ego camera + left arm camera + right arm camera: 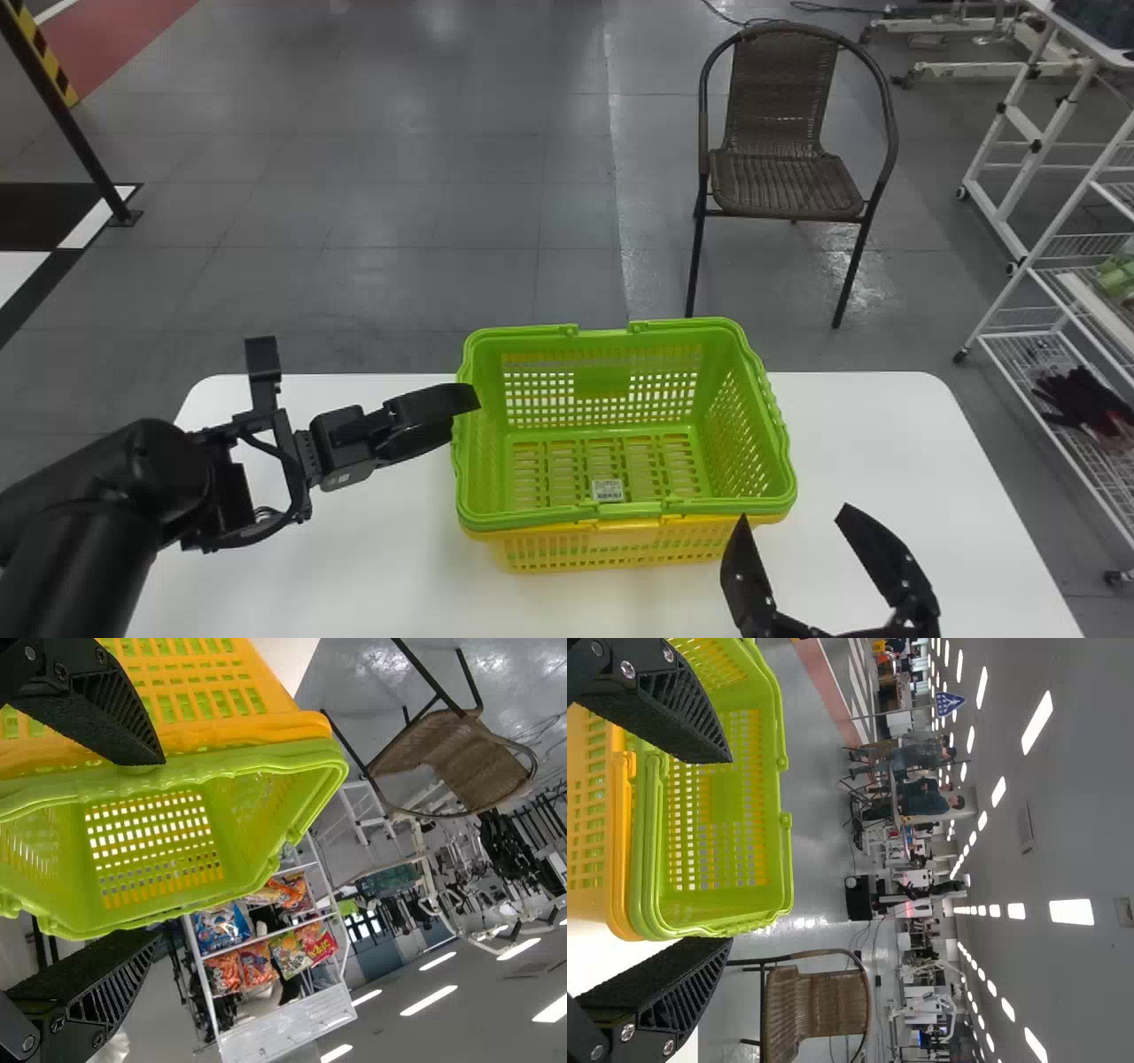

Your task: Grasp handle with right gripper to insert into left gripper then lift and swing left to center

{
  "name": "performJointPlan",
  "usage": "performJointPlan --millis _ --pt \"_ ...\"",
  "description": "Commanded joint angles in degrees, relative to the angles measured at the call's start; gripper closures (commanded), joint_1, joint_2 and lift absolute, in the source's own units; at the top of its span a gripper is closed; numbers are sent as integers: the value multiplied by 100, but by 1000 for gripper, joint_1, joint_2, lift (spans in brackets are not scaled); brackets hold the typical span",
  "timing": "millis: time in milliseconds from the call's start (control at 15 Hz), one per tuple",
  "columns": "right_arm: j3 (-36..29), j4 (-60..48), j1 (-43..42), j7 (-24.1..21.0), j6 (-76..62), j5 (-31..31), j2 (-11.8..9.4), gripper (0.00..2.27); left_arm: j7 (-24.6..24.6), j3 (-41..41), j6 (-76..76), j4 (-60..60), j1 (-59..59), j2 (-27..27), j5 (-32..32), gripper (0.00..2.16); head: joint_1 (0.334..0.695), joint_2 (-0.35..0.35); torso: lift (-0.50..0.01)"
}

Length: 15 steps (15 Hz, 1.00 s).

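At lower right, the right pincer [794, 516] gapes near the green basket [749, 443] at center, whose handle [652, 850] lies so close to the yellow basket [611, 530] that one grip could lift both, the left pincer [160, 846] wide at left.

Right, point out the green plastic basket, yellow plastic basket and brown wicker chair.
Green plastic basket [602, 381]: head view, far inner wall.
Yellow plastic basket [611, 550]: head view, near outer wall.
Brown wicker chair [784, 184]: head view, seat.
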Motion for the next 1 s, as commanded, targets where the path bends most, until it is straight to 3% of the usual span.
performJointPlan --millis 0,933 --pt "0 2 0 0 0 -2 5 87 -5 11 95 -18 -47 0 23 124 695 9 0" --pt "-61 90 -36 0 -176 -29 5 87 -199 20 1062 -70 -390 -17 612 124 695 -20 0"
